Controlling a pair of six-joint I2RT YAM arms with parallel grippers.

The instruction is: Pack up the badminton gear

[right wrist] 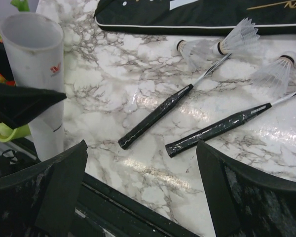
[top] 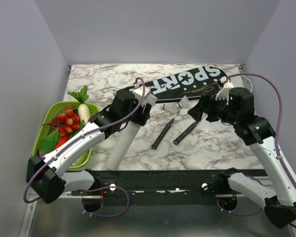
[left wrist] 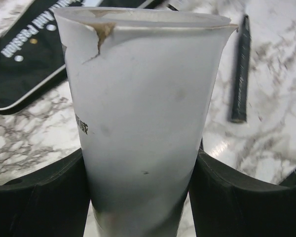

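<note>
My left gripper (top: 137, 106) is shut on a tall white tube (top: 121, 144), which leans with its lower end near the table's front edge. The tube (left wrist: 143, 113) fills the left wrist view, pinched between both pads. Two rackets lie mid-table, their black handles (right wrist: 155, 116) (right wrist: 217, 128) side by side; their heads are hidden. The black "SPORT" bag (top: 187, 84) lies behind them. My right gripper (right wrist: 142, 148) hangs open above the table, just short of the handles' butt ends, holding nothing. White shuttlecocks (right wrist: 239, 37) (right wrist: 274, 74) rest by the racket shafts.
A green tray (top: 55, 105) of toy vegetables stands at the left edge, beside the left arm. The black mounting rail (top: 177, 177) runs along the near edge. Grey walls close in the left, back and right sides.
</note>
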